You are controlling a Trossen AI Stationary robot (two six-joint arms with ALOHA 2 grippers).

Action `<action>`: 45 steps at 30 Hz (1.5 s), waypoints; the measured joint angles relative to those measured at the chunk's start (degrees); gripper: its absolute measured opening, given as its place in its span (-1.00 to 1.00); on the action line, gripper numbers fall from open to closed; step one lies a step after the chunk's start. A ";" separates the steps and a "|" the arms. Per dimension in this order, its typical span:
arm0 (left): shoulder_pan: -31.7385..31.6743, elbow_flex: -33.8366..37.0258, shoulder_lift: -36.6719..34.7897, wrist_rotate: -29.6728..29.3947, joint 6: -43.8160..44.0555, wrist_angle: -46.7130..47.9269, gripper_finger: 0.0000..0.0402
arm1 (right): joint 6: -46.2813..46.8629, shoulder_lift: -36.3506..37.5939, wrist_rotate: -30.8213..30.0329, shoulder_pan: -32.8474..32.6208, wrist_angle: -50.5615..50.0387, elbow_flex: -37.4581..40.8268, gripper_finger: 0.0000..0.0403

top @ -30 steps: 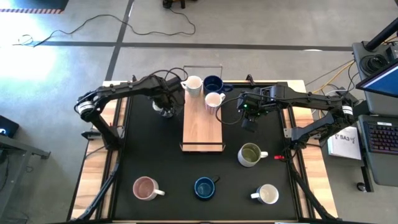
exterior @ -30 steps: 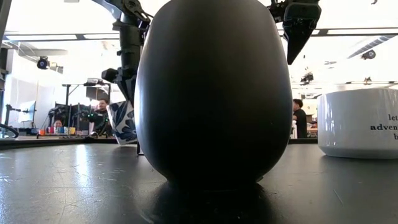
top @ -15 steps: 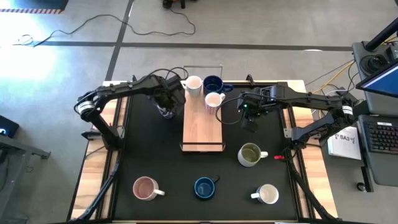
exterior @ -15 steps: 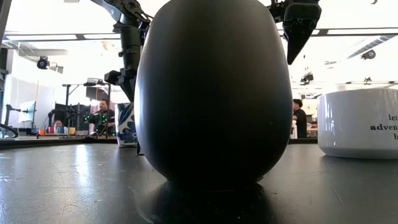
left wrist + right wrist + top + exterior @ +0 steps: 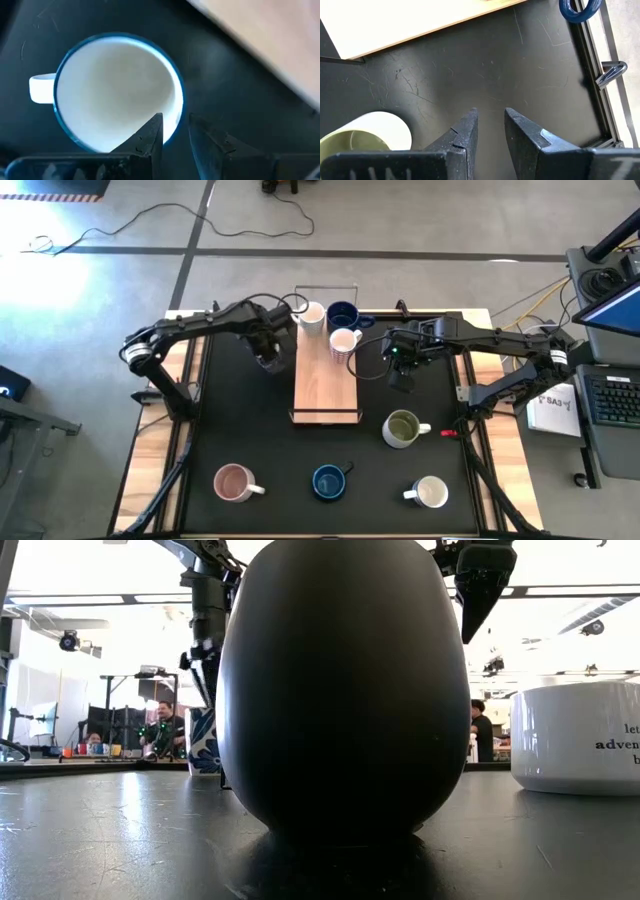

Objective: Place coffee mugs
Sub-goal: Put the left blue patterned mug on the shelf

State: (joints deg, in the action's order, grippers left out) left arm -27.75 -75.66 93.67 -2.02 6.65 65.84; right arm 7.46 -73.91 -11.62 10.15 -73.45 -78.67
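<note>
The blue-patterned mug (image 5: 117,92) with a white inside stands upright on the black table (image 5: 240,420), just beside the left edge of the wooden tray (image 5: 325,385). The left gripper (image 5: 175,132) is right above it, its 2 fingers parted a little with the mug's rim in the gap between them; one fingertip (image 5: 152,127) hangs over the white inside, and I cannot tell whether either touches the rim. On the tray's far end stand 3 mugs close together: a white mug (image 5: 309,317), a dark blue mug (image 5: 343,314) and a white patterned mug (image 5: 344,341). Nearer the front of the table are an olive green mug (image 5: 402,428), a pink-inside mug (image 5: 234,482), a second dark blue mug (image 5: 329,481) and a cream mug (image 5: 430,493), well apart from each other. The right gripper (image 5: 487,122) hovers over bare table just right of the tray, fingers slightly apart and holding nothing.
</note>
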 joint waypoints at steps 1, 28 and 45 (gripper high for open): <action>0.02 -0.05 0.00 -0.02 -2.09 0.72 -0.62 | 0.01 0.00 0.00 -0.02 0.00 0.00 -0.58; 3.05 1.67 0.00 -4.47 -22.29 -1.06 -0.62 | 0.07 0.00 0.00 0.00 0.02 0.00 -0.58; 3.19 1.88 -0.02 -1.64 -18.60 -2.97 -0.97 | 1.05 0.00 0.00 -0.02 0.00 0.05 -0.58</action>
State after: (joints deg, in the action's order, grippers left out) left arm -24.56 -73.77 93.65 -3.66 -11.95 62.86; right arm 8.52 -73.91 -11.62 10.13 -73.45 -78.63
